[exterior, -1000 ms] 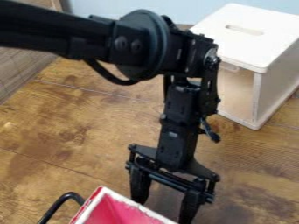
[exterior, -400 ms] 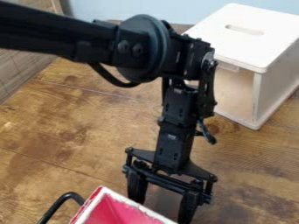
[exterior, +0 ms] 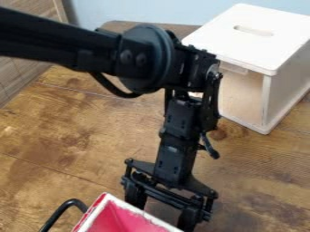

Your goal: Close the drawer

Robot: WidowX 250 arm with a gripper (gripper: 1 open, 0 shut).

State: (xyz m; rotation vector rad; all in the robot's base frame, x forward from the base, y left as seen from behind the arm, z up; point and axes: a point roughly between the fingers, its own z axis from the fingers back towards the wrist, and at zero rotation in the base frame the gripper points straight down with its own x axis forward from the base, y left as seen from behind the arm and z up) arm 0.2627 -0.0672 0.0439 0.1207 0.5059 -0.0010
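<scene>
While 1 pale slotted box (exterior: 252,45) stands behind, the wide-open gripper (exterior: 162,205) hangs beside the red-lined drawer (exterior: 119,218).

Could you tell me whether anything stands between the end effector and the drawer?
Nothing visible stands between the end effector and the drawer; the open fingers hang right beside its rim in this view.

A lab or workshop corner seems likely, judging by the jointed matte-black metal robot arm (exterior: 182,127) over a brown wood-grain tabletop (exterior: 61,118); the pale blue plain wall (exterior: 145,10) behind does not settle which.
</scene>
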